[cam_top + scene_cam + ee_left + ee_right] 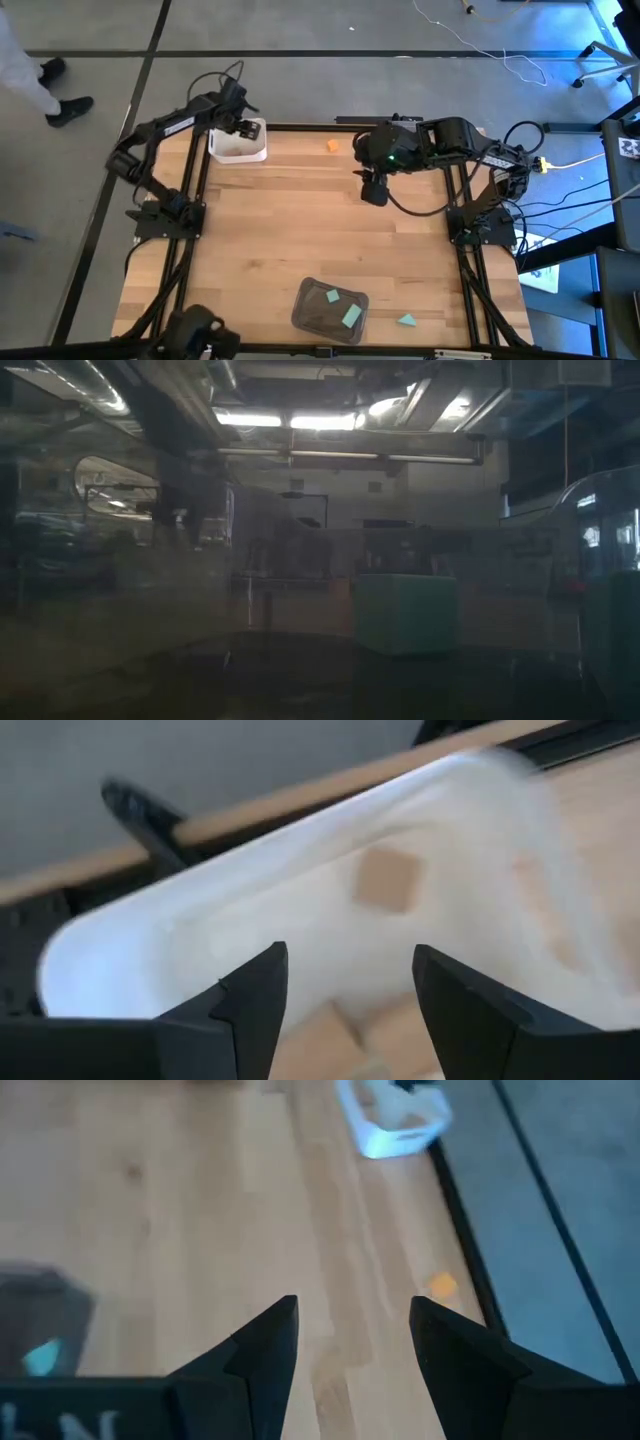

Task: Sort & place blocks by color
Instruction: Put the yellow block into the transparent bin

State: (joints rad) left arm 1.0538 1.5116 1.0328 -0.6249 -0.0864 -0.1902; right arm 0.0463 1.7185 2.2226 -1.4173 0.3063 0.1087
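My left gripper hangs open over the white tray at the table's far left. In the left wrist view the open left gripper stands above pale wooden blocks lying in the white tray. My right gripper is open and empty over bare table right of the middle; the right wrist view shows its open fingers. An orange block lies near the far edge. Two teal blocks sit in the dark grey tray, and a teal wedge lies beside it.
The dark grey tray sits at the near edge, the white tray at the far left corner. Bare wood lies between them. The low view shows a teal block close up and another teal shape at the right.
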